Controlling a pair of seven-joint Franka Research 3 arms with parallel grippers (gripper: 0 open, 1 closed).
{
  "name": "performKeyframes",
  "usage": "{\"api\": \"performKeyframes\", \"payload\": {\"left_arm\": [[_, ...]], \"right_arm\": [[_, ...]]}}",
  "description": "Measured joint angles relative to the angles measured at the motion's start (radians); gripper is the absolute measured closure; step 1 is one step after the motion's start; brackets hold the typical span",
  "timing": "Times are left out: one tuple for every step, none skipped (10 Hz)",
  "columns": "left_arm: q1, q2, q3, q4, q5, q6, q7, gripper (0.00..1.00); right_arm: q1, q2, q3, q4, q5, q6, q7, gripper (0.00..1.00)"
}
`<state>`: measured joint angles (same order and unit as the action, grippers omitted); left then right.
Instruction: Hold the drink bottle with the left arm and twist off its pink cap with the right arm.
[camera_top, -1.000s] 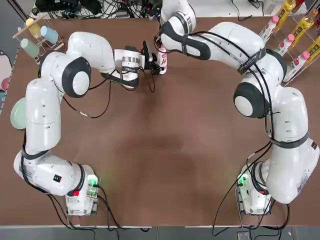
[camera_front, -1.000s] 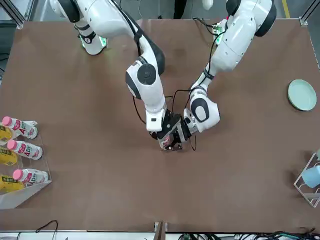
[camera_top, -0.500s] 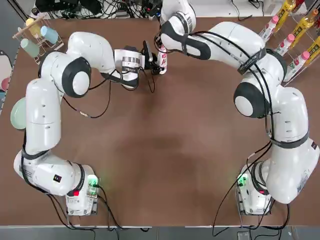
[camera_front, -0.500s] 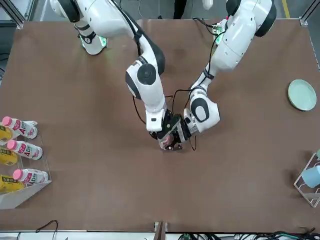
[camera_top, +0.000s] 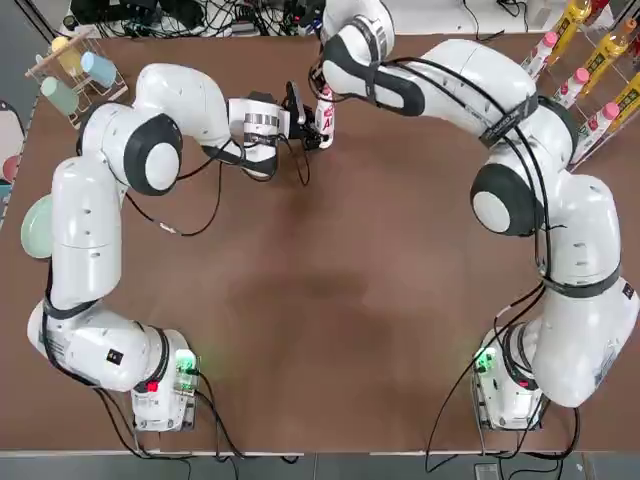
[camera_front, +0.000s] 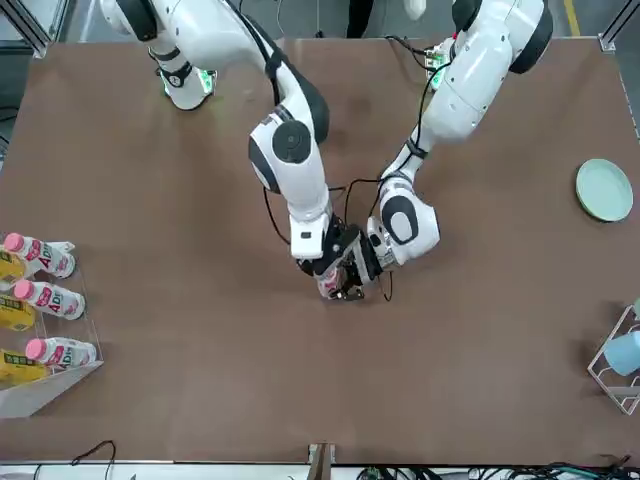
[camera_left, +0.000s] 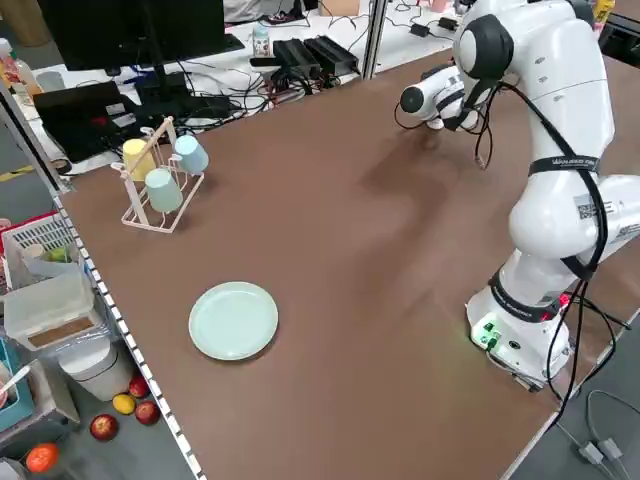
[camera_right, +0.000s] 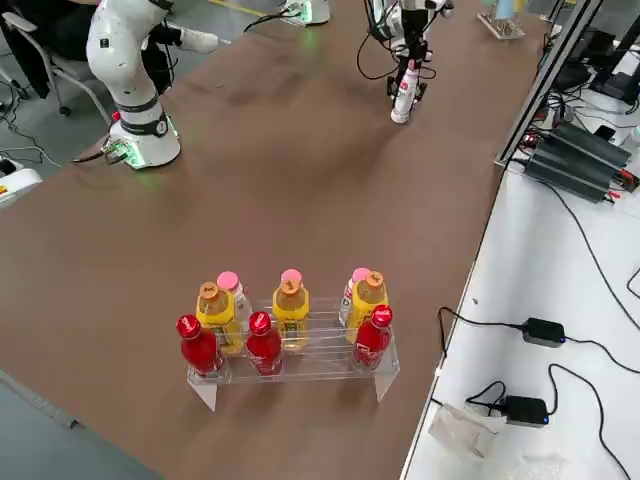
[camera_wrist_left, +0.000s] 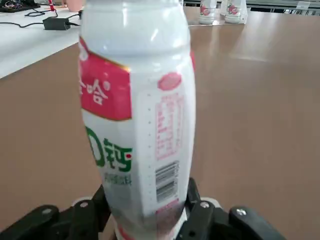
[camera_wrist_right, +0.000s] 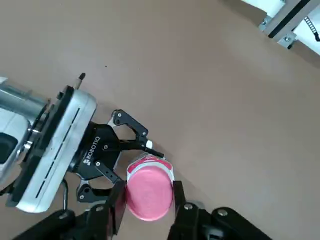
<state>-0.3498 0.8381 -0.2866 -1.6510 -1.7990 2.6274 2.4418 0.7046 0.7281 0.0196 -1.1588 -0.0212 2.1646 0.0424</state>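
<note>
The bottle (camera_top: 325, 118) stands upright on the brown tabletop (camera_top: 330, 300), far from the arms' bases, near the tabletop's far edge in the top view. Its white body carries a pink and green label, which fills the left wrist view (camera_wrist_left: 137, 115).

The left claw (camera_top: 312, 128) reaches in level from the side and is clamped on the bottle's lower body; in the left wrist view its dark fingers (camera_wrist_left: 200, 215) press against the bottle's base on both sides. The left arm (camera_top: 110, 200) curves up the left of the top view from its base with the green light.

The right claw (camera_wrist_right: 146, 200) comes down from above and is closed on the cap (camera_wrist_right: 148, 192). In the right wrist view its fingers sit tight against both sides of the round pink top, and the left claw's black linkage (camera_wrist_right: 107, 150) shows just beneath, gripping the bottle lower down. From the front view the two claws meet at one spot, the right one (camera_front: 330, 262) over the bottle (camera_front: 330, 287) and the left one (camera_front: 362, 268) beside it. The right arm (camera_top: 540, 220) arches over from the right side of the top view.

Well apart from the bottle, a clear rack (camera_right: 300, 365) near the tabletop's right edge holds red, yellow and pink-capped bottles. A pale green plate (camera_left: 234, 320) lies on the robot's left side of the tabletop, with a cup stand (camera_left: 160, 185) farther along that side.
</note>
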Motion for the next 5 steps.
{"api": "performKeyframes", "payload": {"left_arm": [[0.0,0.0,0.0,0.0,0.0,0.0,0.0,0.4],[0.001,0.0,0.0,0.0,0.0,0.0,0.0,0.4],[0.002,0.0,0.001,0.0,0.0,0.0,0.0,0.4],[0.004,0.0,0.002,0.0,0.0,0.0,0.0,0.4],[0.006,0.0,0.002,0.001,0.0,0.0,0.0,0.4]], "right_arm": [[-0.002,-0.008,0.0,0.0,0.0,-0.008,-0.003,0.57],[-0.004,-0.024,0.0,0.001,0.0,-0.031,-0.005,0.57],[-0.008,-0.046,-0.002,0.0,0.0,-0.081,-0.005,0.57],[-0.019,-0.071,-0.007,-0.012,0.0,-0.139,-0.005,0.57],[-0.042,-0.096,-0.01,-0.048,0.0,-0.167,-0.006,0.57]]}}
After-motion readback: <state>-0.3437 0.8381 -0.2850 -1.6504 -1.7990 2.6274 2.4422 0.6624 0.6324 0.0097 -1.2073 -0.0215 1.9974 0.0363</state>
